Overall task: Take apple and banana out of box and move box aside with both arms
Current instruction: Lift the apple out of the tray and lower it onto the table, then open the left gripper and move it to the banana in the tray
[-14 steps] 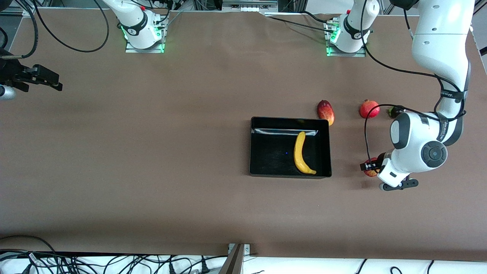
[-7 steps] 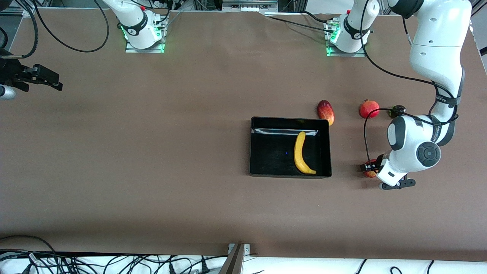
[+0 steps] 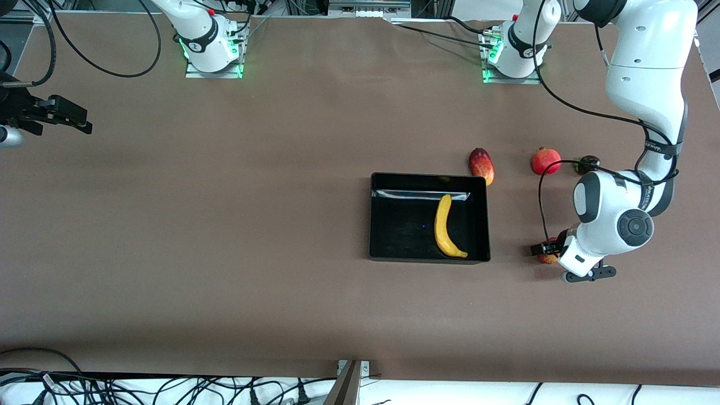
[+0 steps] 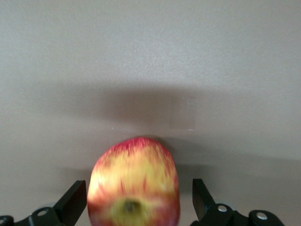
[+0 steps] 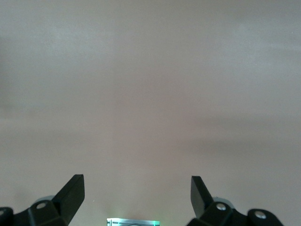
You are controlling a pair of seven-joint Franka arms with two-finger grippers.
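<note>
The small red apple with yellow streaks (image 3: 547,258) lies on the brown table beside the black box (image 3: 394,225), toward the left arm's end. My left gripper (image 3: 542,248) is down at the apple. In the left wrist view the apple (image 4: 134,174) sits between the open fingers (image 4: 74,201), with a gap on each side. The yellow banana (image 3: 446,226) lies in the box. My right gripper (image 3: 83,121) waits open and empty at the right arm's end of the table; the right wrist view shows its gripper (image 5: 137,181) over bare tabletop.
A red-yellow mango (image 3: 482,165) lies against the box's corner, farther from the front camera. A red pomegranate (image 3: 545,161) and a small dark fruit (image 3: 589,163) lie toward the left arm's end, farther from the camera than the apple.
The left arm has shifted slightly and its gripper has sunk a little lower with the apple and let it go. The box and the right arm have not moved.
</note>
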